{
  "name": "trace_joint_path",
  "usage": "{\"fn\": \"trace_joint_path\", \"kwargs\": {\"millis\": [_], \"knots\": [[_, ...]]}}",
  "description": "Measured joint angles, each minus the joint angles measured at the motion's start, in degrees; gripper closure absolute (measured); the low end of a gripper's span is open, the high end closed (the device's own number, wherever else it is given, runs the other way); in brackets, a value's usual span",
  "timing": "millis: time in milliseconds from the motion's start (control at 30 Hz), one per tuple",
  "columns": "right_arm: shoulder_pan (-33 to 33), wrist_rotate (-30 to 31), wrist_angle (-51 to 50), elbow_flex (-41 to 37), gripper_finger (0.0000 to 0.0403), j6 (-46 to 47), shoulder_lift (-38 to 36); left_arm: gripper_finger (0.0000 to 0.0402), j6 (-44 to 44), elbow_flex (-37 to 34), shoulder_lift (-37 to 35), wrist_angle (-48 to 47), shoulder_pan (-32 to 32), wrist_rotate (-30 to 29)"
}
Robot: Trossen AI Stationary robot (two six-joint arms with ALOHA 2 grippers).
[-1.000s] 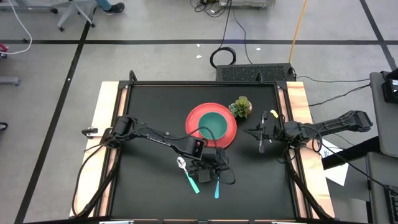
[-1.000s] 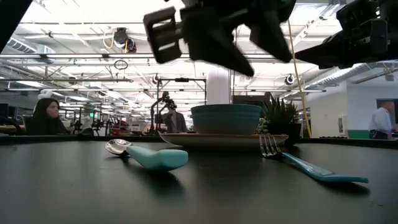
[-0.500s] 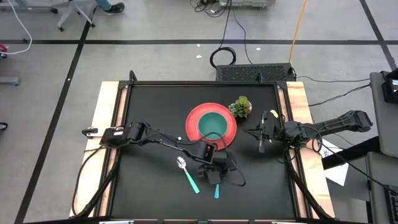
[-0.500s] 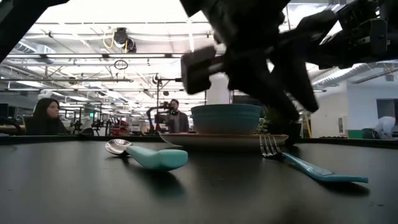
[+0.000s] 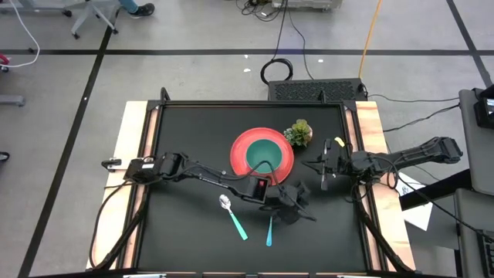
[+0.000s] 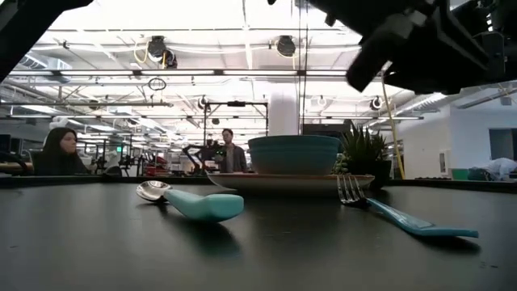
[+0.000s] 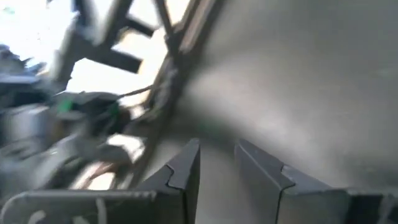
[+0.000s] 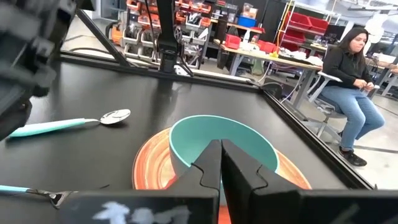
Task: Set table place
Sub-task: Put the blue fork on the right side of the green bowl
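**Left tool above the fork, plate and bowl at mid-counter**

The red plate [image 5: 263, 157] lies near the middle of the black counter [image 5: 185, 131], with a teal bowl [image 5: 264, 154] sitting in it and a small potted plant [image 5: 299, 133] just beside its rim. A teal-handled spoon [image 5: 231, 215] and fork [image 5: 269, 229] lie on the counter nearer the front edge. The left tool [image 7: 216, 163] hangs just beside the fork, its fingers [image 7: 183, 171] slightly apart and empty. The right tool [image 8: 220, 163] waits near the counter's right side, fingers pressed together, facing the bowl.
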Motion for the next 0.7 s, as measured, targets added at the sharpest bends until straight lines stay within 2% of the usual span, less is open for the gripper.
{"fn": "trace_joint_path", "kwargs": {"millis": [67,133,167,267,333,533,700], "knots": [[0.00,0.01,0.04,0.00,0.0403,0.00,0.00,0.0295,-2.33,0.00,-0.02,0.97,-0.42,-4.96],[0.00,0.00,0.04,0.00,0.0403,0.00,0.00,0.0295,-7.67,-0.03,-0.91,-2.76,-1.27,-9.30],[0.00,0.02,0.04,0.00,0.0403,0.00,0.00,0.0295,-7.32,-0.04,-1.32,-5.24,-1.55,-8.17],[0.00,0.01,0.14,0.00,0.0403,0.02,0.00,0.0295,-1.35,0.07,-2.58,-16.03,-1.78,5.24],[0.00,0.01,0.44,0.00,0.0403,0.02,0.00,0.0295,0.75,0.05,-2.36,-21.11,-1.85,10.48],[0.00,0.01,0.74,0.00,0.0403,-0.24,0.02,0.0292,1.38,-0.04,-2.23,-29.26,-1.11,12.82],[0.00,0.00,0.76,0.00,0.0403,-0.37,0.02,0.0257,1.53,-0.04,-2.23,-33.11,-0.02,18.11]]}}
